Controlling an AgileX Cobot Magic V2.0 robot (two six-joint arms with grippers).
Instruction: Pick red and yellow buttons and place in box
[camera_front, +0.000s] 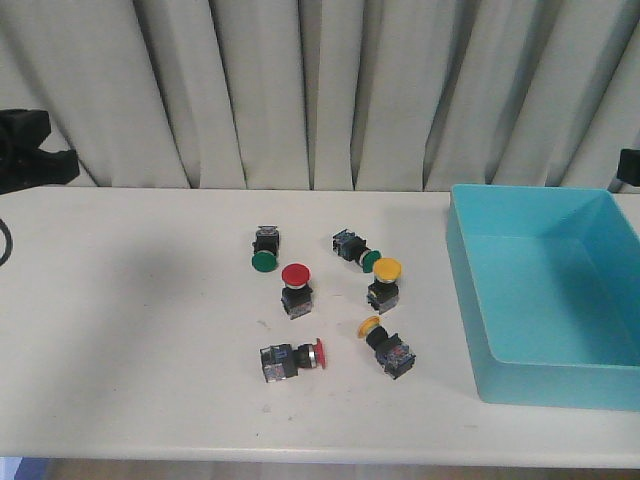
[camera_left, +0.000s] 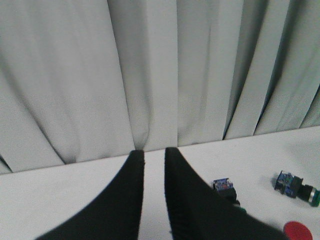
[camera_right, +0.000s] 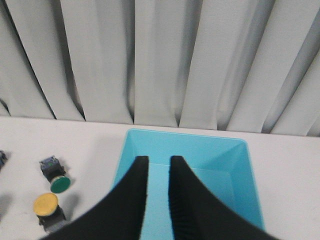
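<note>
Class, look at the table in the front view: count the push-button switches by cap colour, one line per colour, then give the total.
Red caps: 2
Yellow caps: 2
Green caps: 2
Total: 6 switches, all on the table; none in the blue box.

6 buttons (camera_front: 330, 300) crowded the table (camera_front: 130, 340) middle, narrow gaps between; the box (camera_front: 470, 300) walled their right.

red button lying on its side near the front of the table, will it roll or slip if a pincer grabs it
The lying red button probably won't roll far: its blocky body rests flat on the table. The round cap looks smooth, so a grip there may slip; the squared body seems safer. It looks rigid and small, likely light.
</note>
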